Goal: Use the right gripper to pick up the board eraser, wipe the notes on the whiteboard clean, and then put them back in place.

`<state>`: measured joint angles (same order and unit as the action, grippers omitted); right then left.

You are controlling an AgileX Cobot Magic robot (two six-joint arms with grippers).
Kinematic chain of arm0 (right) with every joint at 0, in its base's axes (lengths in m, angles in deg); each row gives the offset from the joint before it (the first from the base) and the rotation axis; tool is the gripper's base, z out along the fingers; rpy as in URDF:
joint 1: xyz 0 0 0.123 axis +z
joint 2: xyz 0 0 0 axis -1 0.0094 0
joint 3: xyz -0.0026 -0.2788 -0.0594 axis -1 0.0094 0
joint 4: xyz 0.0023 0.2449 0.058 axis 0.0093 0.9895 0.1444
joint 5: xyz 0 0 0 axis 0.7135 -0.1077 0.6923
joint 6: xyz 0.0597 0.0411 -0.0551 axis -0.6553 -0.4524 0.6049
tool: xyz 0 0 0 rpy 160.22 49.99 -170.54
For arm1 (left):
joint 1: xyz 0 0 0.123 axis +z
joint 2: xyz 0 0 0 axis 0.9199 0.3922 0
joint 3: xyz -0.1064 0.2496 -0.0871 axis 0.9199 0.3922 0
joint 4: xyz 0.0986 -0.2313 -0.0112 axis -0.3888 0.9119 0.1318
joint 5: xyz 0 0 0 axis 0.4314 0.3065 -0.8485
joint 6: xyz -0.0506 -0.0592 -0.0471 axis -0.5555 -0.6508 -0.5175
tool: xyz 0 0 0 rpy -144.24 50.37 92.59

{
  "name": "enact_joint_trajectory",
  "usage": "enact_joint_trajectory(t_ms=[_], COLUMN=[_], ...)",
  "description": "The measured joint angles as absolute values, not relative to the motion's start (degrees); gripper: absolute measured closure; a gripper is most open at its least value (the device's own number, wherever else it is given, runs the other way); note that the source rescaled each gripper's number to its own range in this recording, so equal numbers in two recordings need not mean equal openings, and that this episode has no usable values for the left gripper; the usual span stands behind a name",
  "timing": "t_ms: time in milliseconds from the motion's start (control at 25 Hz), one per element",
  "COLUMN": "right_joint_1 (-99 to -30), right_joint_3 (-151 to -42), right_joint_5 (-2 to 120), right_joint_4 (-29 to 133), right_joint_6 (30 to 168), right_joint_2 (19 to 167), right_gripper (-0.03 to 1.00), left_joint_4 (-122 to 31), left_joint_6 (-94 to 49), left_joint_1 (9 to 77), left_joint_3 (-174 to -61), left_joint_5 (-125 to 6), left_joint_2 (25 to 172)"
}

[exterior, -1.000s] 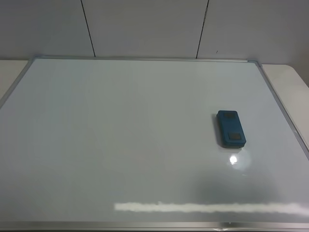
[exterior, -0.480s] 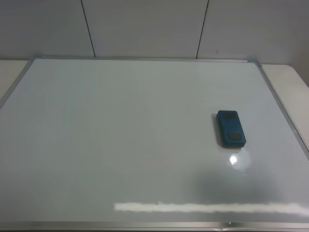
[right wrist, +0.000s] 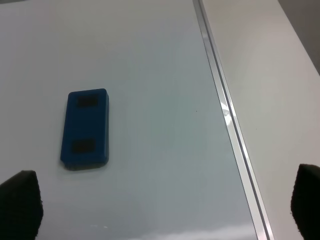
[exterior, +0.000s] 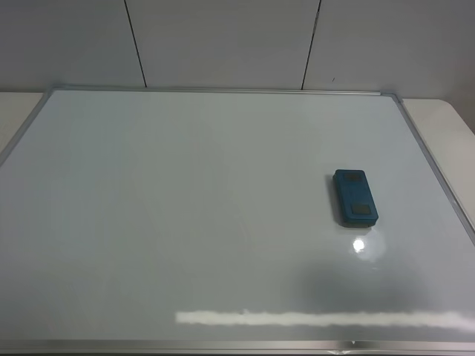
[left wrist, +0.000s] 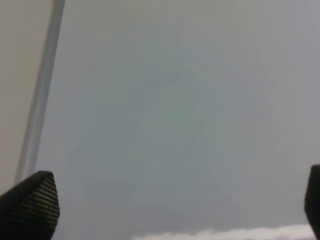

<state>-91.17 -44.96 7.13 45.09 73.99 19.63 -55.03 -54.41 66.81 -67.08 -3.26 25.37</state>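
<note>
The teal-blue board eraser point(exterior: 355, 197) lies flat on the right part of the whiteboard point(exterior: 185, 222), free of any gripper. It also shows in the right wrist view point(right wrist: 85, 128). No notes show on the whiteboard; its surface looks plain white. Neither arm shows in the exterior high view. My right gripper point(right wrist: 162, 205) is open and empty above the board, nearer the camera than the eraser, its fingertips point(right wrist: 19, 202) at the frame's lower corners. My left gripper point(left wrist: 170, 205) is open and empty over bare board near the frame edge point(left wrist: 42, 90).
The silver frame point(exterior: 434, 167) runs along the board's right side, with beige tabletop point(exterior: 453, 122) beyond it. A grey panelled wall point(exterior: 223, 41) stands behind. A bright glare strip point(exterior: 319, 317) lies near the board's front edge.
</note>
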Motion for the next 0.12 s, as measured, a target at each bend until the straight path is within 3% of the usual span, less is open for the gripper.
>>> enact_joint_trajectory(t_ms=[120], right_joint_1=[-91.17], right_joint_3=[-44.96], right_joint_5=[7.13], right_joint_4=[45.09], right_joint_6=[73.99], right_joint_2=[19.63], right_gripper=[-0.03], left_joint_4=[-55.03], left_joint_6=[-54.41], left_joint_1=[66.81], left_joint_3=[-67.08], left_joint_5=[-3.26], left_joint_2=[25.37])
